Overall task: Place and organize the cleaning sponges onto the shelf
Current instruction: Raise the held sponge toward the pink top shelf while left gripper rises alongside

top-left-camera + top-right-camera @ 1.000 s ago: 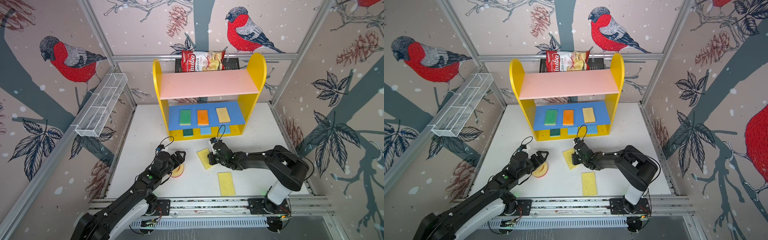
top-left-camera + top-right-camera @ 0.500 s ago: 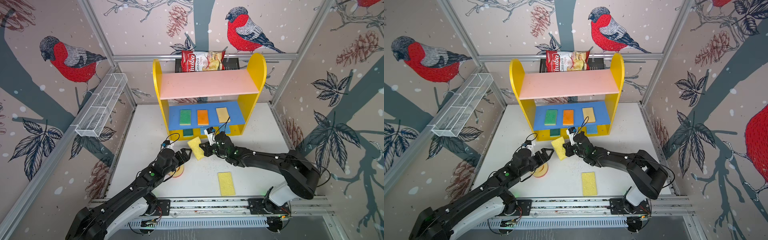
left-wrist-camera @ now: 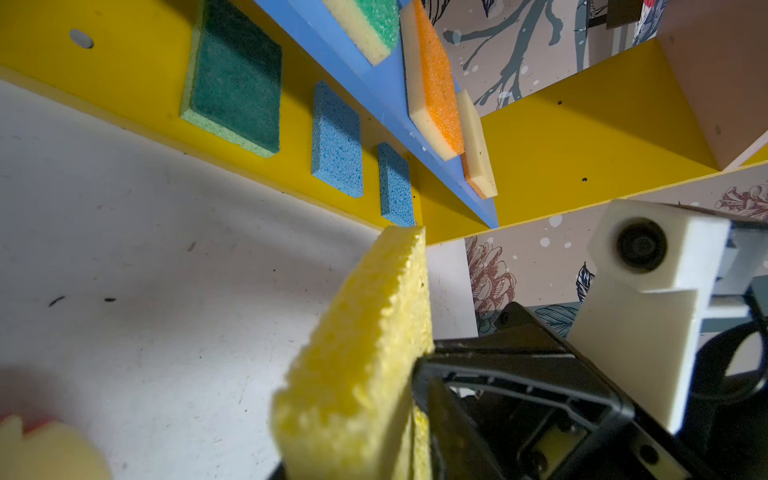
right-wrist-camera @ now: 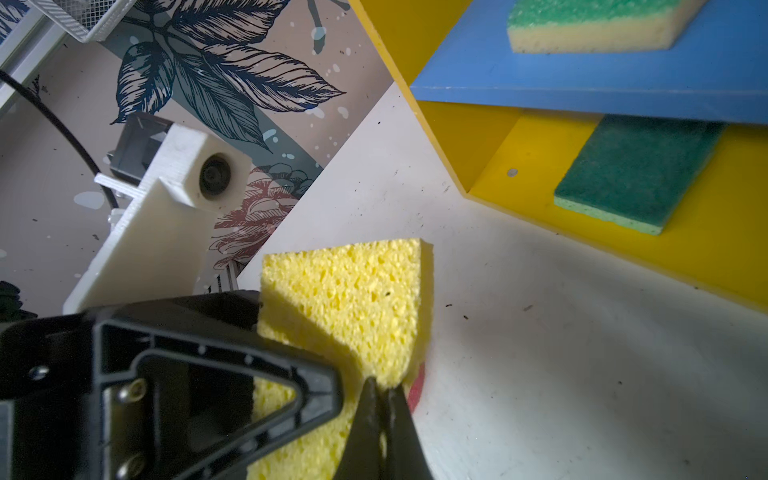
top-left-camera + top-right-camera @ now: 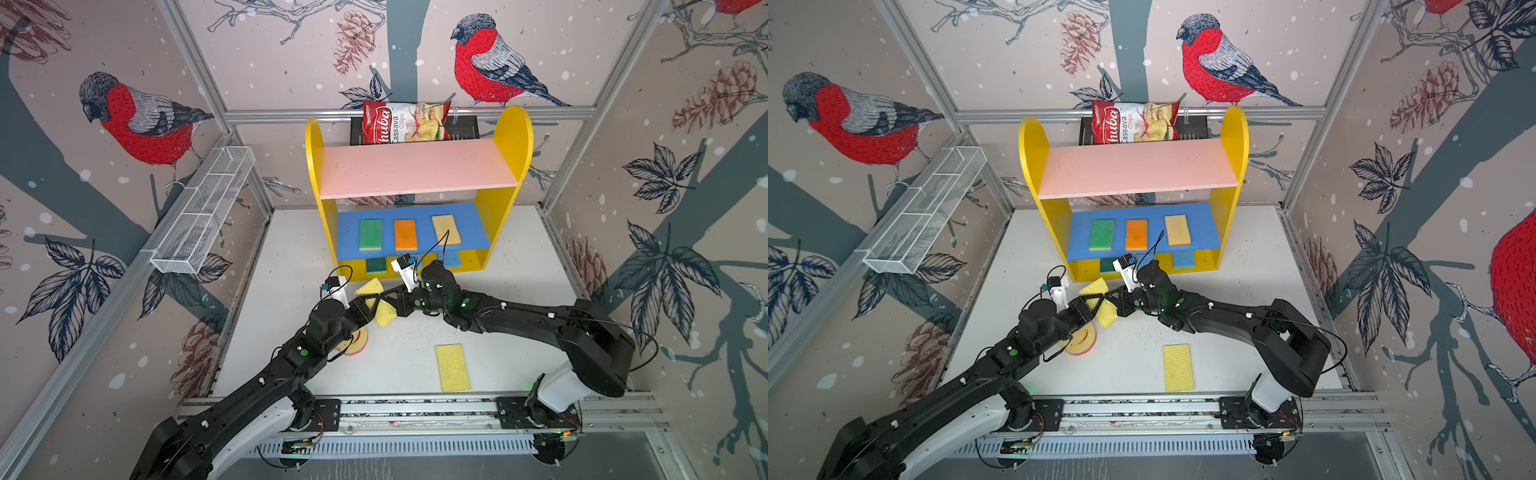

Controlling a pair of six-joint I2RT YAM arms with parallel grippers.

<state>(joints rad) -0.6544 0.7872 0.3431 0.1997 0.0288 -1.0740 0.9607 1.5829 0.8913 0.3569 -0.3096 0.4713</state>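
A yellow sponge [image 5: 384, 314] [image 4: 353, 299] [image 3: 365, 353] hangs above the table in front of the shelf [image 5: 415, 170]. My right gripper [image 5: 388, 298] [image 4: 384, 384] is shut on one edge of it. My left gripper [image 5: 371, 305] is closing on it from the other side, one finger flat across its face. Green [image 5: 370, 235], orange [image 5: 405, 235] and tan [image 5: 446, 229] sponges lie on the blue board. A dark green [image 5: 376, 264] and light blue ones [image 3: 336, 141] lie on the yellow base. Another yellow sponge [image 5: 453, 368] and a round yellow-pink one [image 5: 356, 343] lie on the table.
A white wire basket [image 5: 203, 212] hangs on the left wall. A red-white chips bag [image 5: 405, 122] sits in a black basket [image 5: 465, 129] behind the shelf. The arms' rail [image 5: 415, 409] runs along the front edge.
My right gripper lifted the yellow sponge off the table and carried it left. My left gripper rose from beside the round sponge, met it and is closing on it.
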